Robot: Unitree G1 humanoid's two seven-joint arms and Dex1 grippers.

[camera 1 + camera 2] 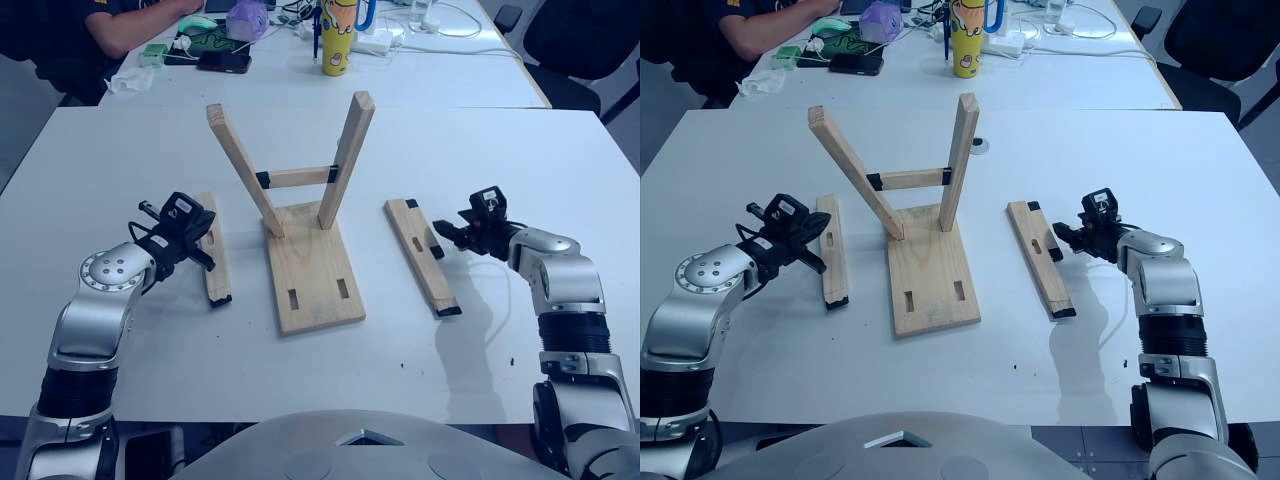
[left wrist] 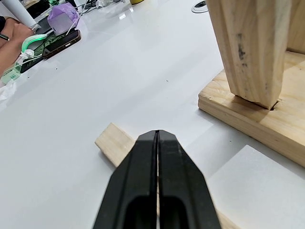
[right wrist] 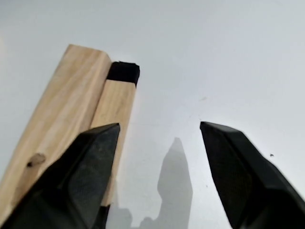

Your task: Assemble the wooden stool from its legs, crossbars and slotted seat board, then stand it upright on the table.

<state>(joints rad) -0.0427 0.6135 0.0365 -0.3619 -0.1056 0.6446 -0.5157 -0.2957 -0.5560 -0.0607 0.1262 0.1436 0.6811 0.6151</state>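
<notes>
The slotted seat board (image 1: 312, 272) lies flat mid-table. Two legs (image 1: 243, 170) (image 1: 346, 160) stand in its far slots, splayed outward and joined by a crossbar (image 1: 297, 177). A loose leg (image 1: 214, 255) lies left of the board. My left gripper (image 2: 157, 136) is shut with nothing in it, and hovers just over that leg (image 2: 112, 140). Right of the board lies another leg (image 1: 425, 270) with a short black-tipped crossbar (image 3: 116, 102) along it. My right gripper (image 3: 159, 126) is open at that crossbar's middle, one finger (image 3: 90, 162) over the wood.
Behind my table stands a second table with a yellow cup (image 1: 338, 35), a phone (image 1: 224, 62), cables and a person's arm. The white tabletop (image 1: 130, 160) stretches bare in front of the board.
</notes>
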